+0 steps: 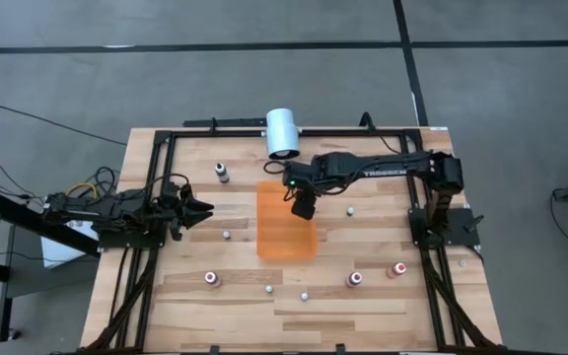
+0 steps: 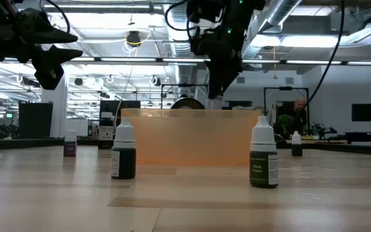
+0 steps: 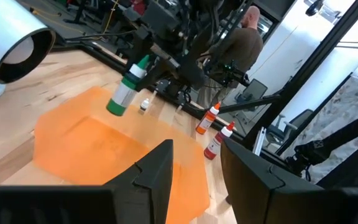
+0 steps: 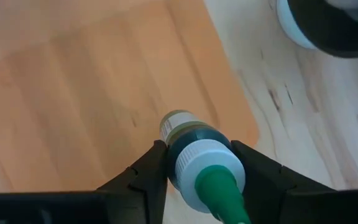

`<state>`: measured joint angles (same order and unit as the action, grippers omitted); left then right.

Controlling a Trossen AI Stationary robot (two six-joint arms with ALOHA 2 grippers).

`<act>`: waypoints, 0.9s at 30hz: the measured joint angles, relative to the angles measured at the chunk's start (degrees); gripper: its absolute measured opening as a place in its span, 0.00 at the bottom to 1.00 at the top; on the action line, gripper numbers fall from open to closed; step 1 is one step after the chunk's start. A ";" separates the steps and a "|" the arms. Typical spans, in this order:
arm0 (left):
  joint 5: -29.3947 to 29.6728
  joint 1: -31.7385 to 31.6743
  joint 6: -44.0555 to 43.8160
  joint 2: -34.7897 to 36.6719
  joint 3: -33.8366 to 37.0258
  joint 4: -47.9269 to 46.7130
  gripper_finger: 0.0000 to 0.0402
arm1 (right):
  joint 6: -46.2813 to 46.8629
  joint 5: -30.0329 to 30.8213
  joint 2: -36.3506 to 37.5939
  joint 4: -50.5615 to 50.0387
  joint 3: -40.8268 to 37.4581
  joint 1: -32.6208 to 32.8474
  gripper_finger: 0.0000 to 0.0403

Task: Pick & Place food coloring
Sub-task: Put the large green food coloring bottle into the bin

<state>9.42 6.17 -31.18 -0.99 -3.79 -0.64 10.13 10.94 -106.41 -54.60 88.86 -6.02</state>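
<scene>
The left gripper (image 1: 203,208) is held well above the desk (image 1: 383,296) at its left side, its fingers (image 3: 157,171) parted a little with nothing between them. Toward the middle, a green food coloring bottle (image 3: 128,87) is gripped by the right gripper (image 1: 302,209) above the orange mat (image 1: 286,237); it is clamped between the fingers (image 4: 145,168) around its body, white cap and green tip toward the wrist. A white cylinder (image 1: 283,133) lies behind the mat. Other small bottles (image 1: 355,279) are scattered across the desk, well apart.
</scene>
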 joint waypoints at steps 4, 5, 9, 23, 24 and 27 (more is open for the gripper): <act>0.06 -0.01 0.02 0.01 0.00 0.00 0.31 | 0.12 0.52 -0.83 0.91 0.14 -0.01 0.39; 0.06 0.00 0.02 0.00 0.00 0.00 0.31 | 0.15 0.87 -1.18 0.41 -0.01 -0.01 0.40; 0.08 -0.01 0.02 0.00 0.00 0.02 0.31 | 0.13 1.45 -2.05 0.25 0.13 -0.17 0.39; 0.28 -0.01 0.31 0.00 0.00 -0.46 0.31 | -0.07 3.31 -5.02 1.02 0.09 -1.14 0.42; 0.28 0.00 0.31 0.00 0.00 -0.46 0.31 | -0.07 3.26 -5.39 0.75 0.05 -1.32 0.42; 0.28 -0.01 0.31 0.00 0.00 -0.45 0.31 | -0.07 3.17 -5.56 0.39 -0.10 -1.36 0.41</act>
<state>9.69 6.16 -30.87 -0.99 -3.79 -1.10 10.07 14.11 -111.97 -54.21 88.76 -7.38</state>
